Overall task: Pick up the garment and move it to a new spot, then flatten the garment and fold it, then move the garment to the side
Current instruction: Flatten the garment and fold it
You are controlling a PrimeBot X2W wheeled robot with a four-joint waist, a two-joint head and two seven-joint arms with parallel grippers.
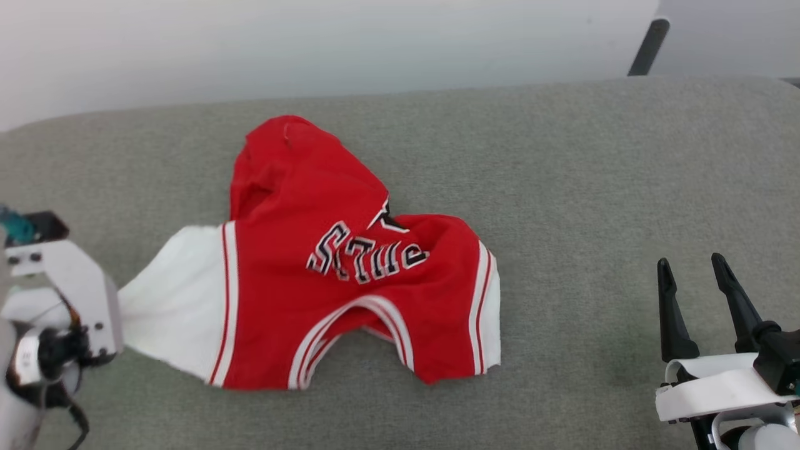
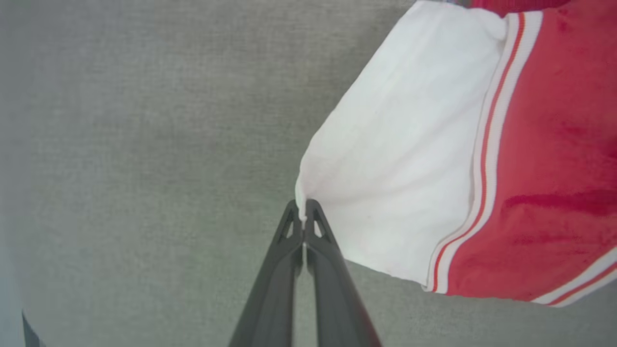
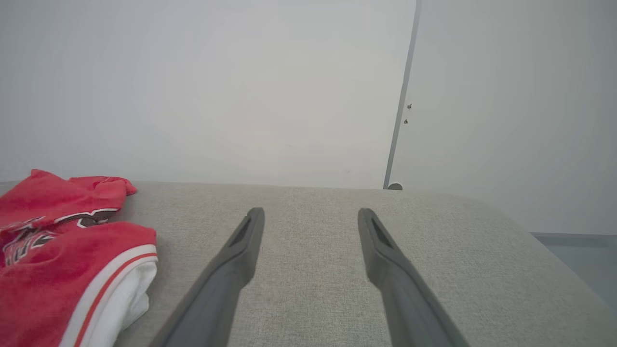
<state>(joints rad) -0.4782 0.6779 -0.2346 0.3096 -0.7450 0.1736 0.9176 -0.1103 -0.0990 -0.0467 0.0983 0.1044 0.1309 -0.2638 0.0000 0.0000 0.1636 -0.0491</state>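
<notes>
Left gripper (image 2: pixel 303 211): fingers pressed together on the outer edge of the garment's (image 1: pixel 325 262) white sleeve (image 2: pixel 395 159), with a thin pinch of cloth between the tips. Right gripper (image 1: pixel 690 261): fingers spread wide with nothing between them, low over the grey cushion (image 1: pixel 594 187).

The garment lies crumpled on the cushion, centre-left in the head view. The pinched sleeve is at its 9 o'clock and the other sleeve at 3 o'clock. The red body is bunched up toward 12 o'clock and the lettering is creased.

Step in hand (my reading): a short pull on the sleeve to flatten the garment. The hold is on the very edge of the sleeve, so it looks marginal.
- Pull slowly and watch for slip.
- Pull just enough that the bunched body smooths out rather than dragging.
- Taking the 3 o'clock sleeve with the right gripper would hold the cloth spread and ease flattening.

Around: a pale wall (image 1: pixel 312 44) at 12 o'clock and a dark slanted bar (image 1: pixel 649 47) at 1 o'clock, off the cushion. Open cushion toward 3 o'clock suits a new spot. The right gripper sits at the garment's 3 o'clock, well apart. It is the only thing a rightward carry might meet.
</notes>
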